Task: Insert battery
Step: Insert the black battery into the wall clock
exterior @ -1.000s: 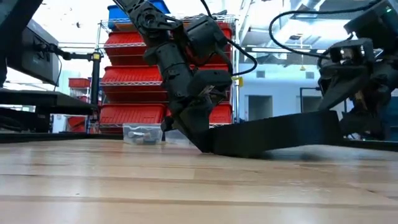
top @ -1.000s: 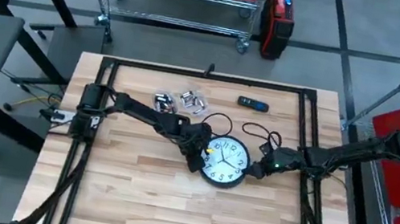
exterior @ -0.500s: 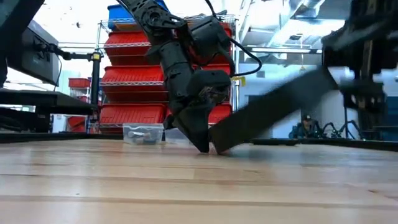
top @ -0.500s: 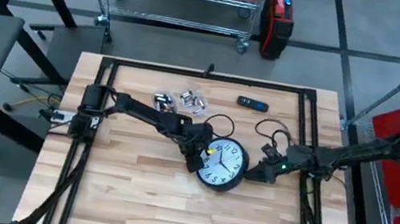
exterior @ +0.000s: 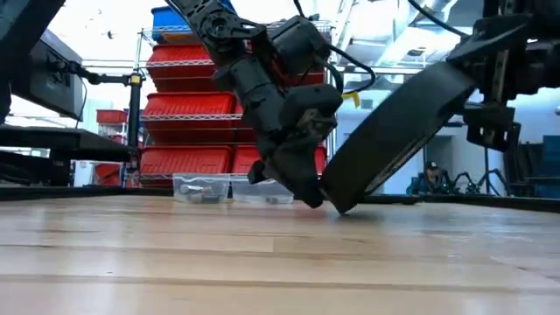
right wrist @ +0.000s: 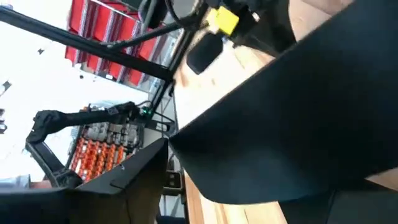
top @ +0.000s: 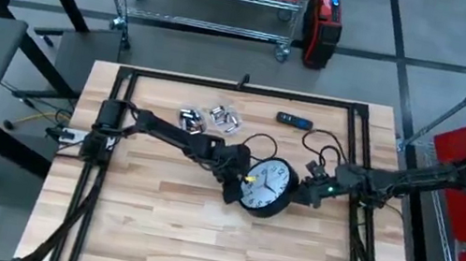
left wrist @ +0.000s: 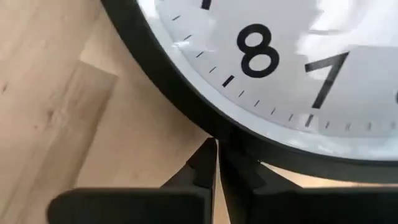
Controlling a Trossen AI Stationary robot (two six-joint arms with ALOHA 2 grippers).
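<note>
A round wall clock [top: 266,185] with a black rim and a white face stands steeply tilted at mid-table. Its left edge [exterior: 339,206] rests on the wood and its right edge is raised, so the low view shows its black back [exterior: 394,122]. My left gripper [top: 235,191] is shut, with its tips at the clock's low left edge. My right gripper [top: 303,192] is shut on the raised right edge. Two clear packets [top: 208,118] of what look like batteries lie toward the far edge. My left gripper sets its shut fingertips [left wrist: 205,167] against the outside of the black rim [left wrist: 219,135], below the 8 and 7. It comes slanting down from the table's left. That edge of the clock sits on the wood. My right gripper holds the clock's raised right rim [exterior: 468,72] between its fingers, coming from the table's right. The clock's black back [right wrist: 292,112] fills its wrist view and hides the place of contact. The clock slopes down from the hold to the table.
A small black and blue device [top: 294,120] lies near the far edge, right of the packets. Black frame rails [top: 115,130] run along the table's left, right and far sides. Bare wood [top: 196,238] lies toward the near edge. Red bin shelves [exterior: 184,131] stand behind the table.
My right gripper has risen with the clock's right edge and shifted slightly toward the left. The clock has tipped from nearly flat to a steep slant. Its left edge has stayed on the table at my left gripper, which has shifted slightly to the right.
</note>
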